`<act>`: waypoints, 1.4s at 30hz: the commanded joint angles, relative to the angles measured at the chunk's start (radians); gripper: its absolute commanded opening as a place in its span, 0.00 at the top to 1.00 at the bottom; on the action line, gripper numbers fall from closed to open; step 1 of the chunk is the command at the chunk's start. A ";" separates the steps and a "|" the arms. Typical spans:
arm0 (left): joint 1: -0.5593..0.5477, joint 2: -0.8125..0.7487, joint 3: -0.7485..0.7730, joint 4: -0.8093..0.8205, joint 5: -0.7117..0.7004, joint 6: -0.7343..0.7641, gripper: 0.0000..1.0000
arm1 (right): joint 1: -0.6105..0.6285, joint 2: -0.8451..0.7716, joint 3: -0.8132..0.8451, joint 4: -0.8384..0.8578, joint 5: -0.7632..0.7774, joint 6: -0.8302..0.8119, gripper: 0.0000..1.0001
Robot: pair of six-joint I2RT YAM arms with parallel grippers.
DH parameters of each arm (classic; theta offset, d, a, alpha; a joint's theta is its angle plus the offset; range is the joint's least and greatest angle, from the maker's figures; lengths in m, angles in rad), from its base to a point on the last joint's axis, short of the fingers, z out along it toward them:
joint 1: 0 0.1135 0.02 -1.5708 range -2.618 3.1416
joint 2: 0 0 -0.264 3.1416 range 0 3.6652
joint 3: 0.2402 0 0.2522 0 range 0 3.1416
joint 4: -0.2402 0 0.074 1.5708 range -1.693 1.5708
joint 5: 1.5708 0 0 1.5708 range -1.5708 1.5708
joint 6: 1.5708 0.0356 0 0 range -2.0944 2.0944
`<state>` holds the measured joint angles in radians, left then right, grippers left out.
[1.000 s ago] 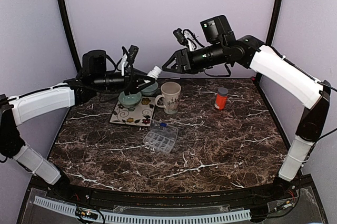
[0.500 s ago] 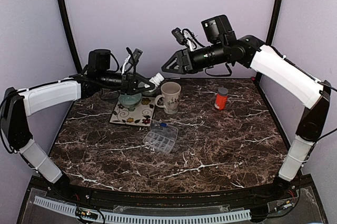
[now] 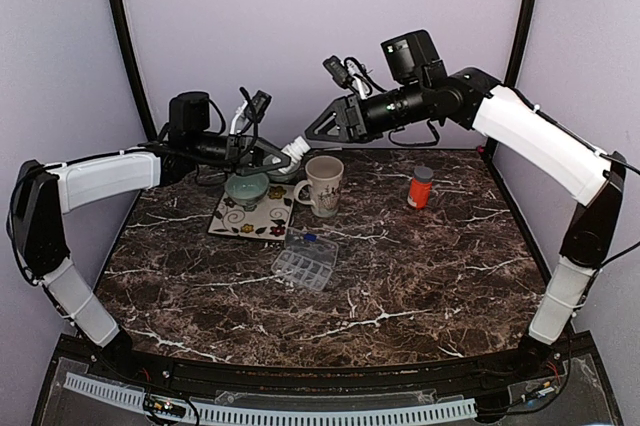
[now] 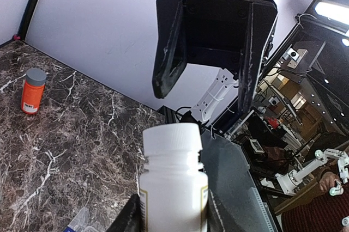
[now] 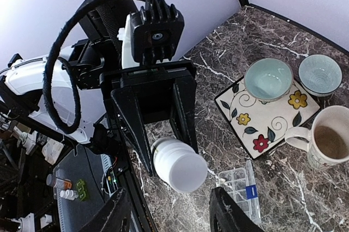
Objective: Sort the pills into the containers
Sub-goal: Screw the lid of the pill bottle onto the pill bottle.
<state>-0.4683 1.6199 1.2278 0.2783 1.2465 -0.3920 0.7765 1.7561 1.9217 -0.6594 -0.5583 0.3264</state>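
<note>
A white pill bottle (image 3: 293, 146) hangs sideways in the air above the table, with my left gripper (image 3: 283, 151) shut on its body. In the left wrist view the bottle (image 4: 173, 188) fills the gap between the fingers, cap forward. My right gripper (image 3: 312, 129) faces that cap with its jaws open, a short gap away and not touching. Seen from the right wrist, the cap (image 5: 182, 166) sits ahead of my open right gripper (image 5: 174, 210). The clear pill organizer (image 3: 305, 261) lies mid-table. An orange bottle (image 3: 421, 187) with a grey cap stands at the right rear.
A flowered tile (image 3: 236, 222) at the back left carries a green bowl (image 3: 246, 189). A second bowl (image 5: 319, 74) sits beside it. A beige mug (image 3: 325, 186) stands just right of the tile. Purple walls enclose the back and both sides.
The left arm has swung its elbow in and turned its wrist, keeping the bottle over the table. The right gripper has edged left toward the cap.
</note>
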 commanded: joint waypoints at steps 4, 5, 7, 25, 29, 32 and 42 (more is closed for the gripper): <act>0.007 0.011 0.022 0.105 0.079 -0.077 1.00 | -0.015 0.030 0.019 0.031 -0.048 0.009 0.51; 0.008 0.012 0.022 0.111 0.082 -0.082 1.00 | -0.016 0.032 0.019 0.034 -0.051 0.012 0.51; 0.008 0.014 0.021 0.120 0.085 -0.091 1.00 | -0.017 0.037 0.019 0.037 -0.055 0.014 0.51; 0.006 0.028 0.018 0.155 0.112 -0.124 1.00 | -0.019 0.060 0.016 0.072 -0.095 0.037 0.53; 0.007 0.030 0.019 0.160 0.114 -0.129 1.00 | -0.019 0.065 0.014 0.082 -0.110 0.044 0.55; 0.007 0.034 0.020 0.167 0.117 -0.135 1.00 | -0.019 0.070 0.013 0.087 -0.120 0.049 0.55; 0.007 0.047 0.026 0.205 0.126 -0.164 1.00 | -0.019 0.077 0.005 0.099 -0.136 0.059 0.57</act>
<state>-0.4671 1.6600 1.2278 0.4313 1.3468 -0.5362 0.7643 1.8290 1.9217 -0.6056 -0.6701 0.3767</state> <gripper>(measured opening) 0.364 0.434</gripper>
